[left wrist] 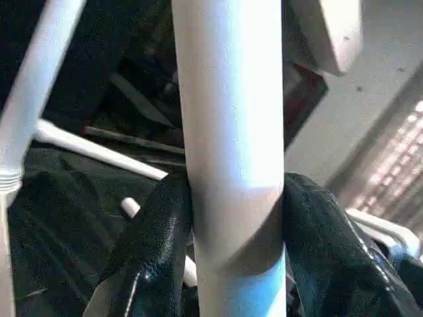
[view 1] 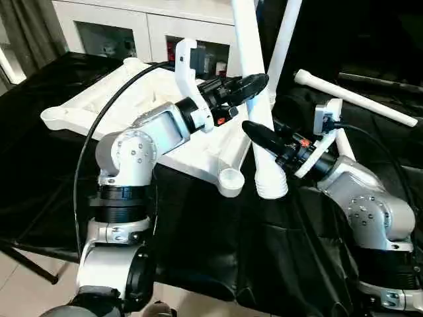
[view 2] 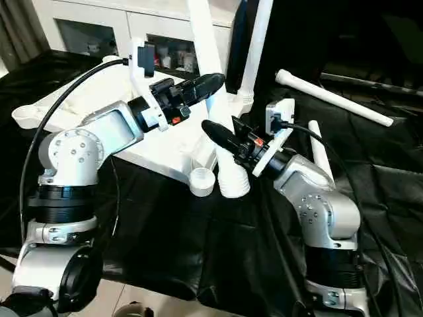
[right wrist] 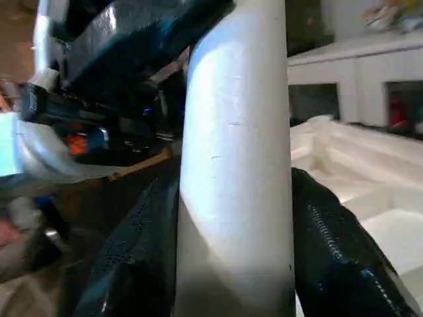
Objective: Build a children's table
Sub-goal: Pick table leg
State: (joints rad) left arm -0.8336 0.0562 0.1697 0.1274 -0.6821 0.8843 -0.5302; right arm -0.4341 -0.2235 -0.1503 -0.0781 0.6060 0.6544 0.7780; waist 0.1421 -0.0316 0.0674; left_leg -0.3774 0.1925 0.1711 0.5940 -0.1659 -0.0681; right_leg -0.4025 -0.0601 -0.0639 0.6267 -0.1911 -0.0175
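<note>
Left eye view: a humanoid robot mid-assembly, both grippers clamped on one white tubular leg (view 1: 254,99) held near upright beside the near right corner of the upturned tabletop (view 1: 158,105), which lies ribbed side up on the black-draped table (view 1: 218,251). The left gripper (view 1: 254,84) holds the shaft higher up; the right gripper (view 1: 259,135) holds it lower, just above the flared, threaded end (view 1: 271,181). That end sits just right of the empty round corner socket (view 1: 231,180) — beside it, not in it. One leg (view 1: 285,39) already stands upright at the far right of the tabletop, seemingly seated; another (view 1: 357,99) lies loose on the cloth to the far right. By this showing the job is under halfway, with the held leg not yet fitted.

Room is tight — the standing leg rises close behind the held one. The near socket overhangs nothing but sits close to the table's near edge, and a white cabinet (view 1: 125,30) stands beyond the far side.
</note>
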